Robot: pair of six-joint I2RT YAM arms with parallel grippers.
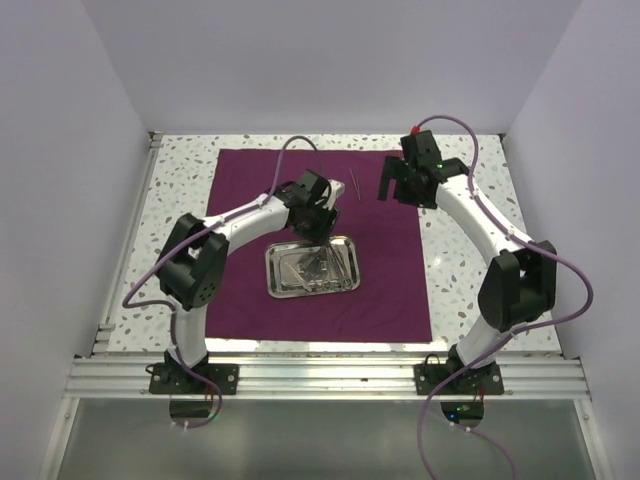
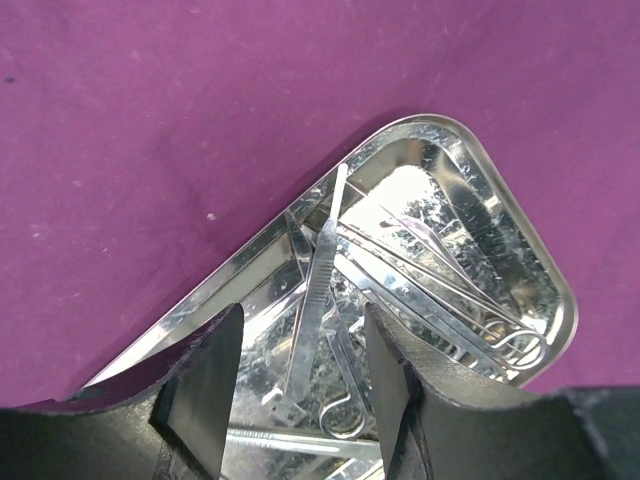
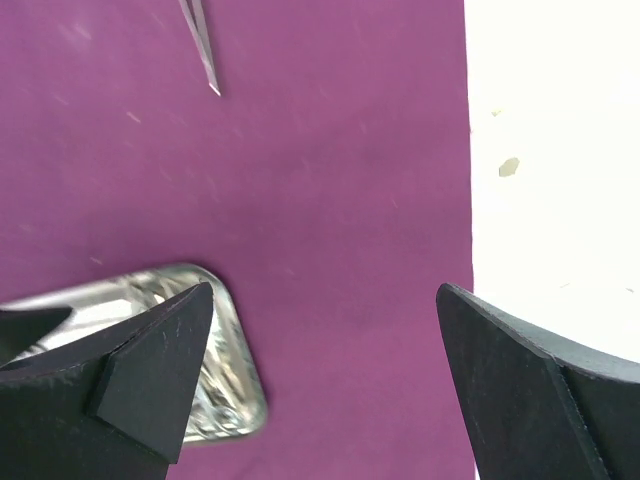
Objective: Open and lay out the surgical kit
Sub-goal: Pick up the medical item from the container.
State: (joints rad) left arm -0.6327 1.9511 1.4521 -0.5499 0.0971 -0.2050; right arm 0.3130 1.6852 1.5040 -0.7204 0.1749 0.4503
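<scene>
Maroon cloth wrap (image 1: 380,290) lies flat, centre frame; the steel tray (image 1: 274,283) on it holds a scalpel handle straddled by the half-open left gripper (image 2: 300,385) (contact unclear); right gripper (image 3: 325,365) gapes empty, upper right; one instrument (image 3: 200,45) lies apart; no writing legible.

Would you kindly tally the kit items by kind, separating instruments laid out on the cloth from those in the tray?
Purple cloth: 1
Steel tray: 1
Instrument laid on the cloth: 1
Instruments in the tray: several, overlapping, cannot count exactly
Total: 3, plus the tray's pile
</scene>
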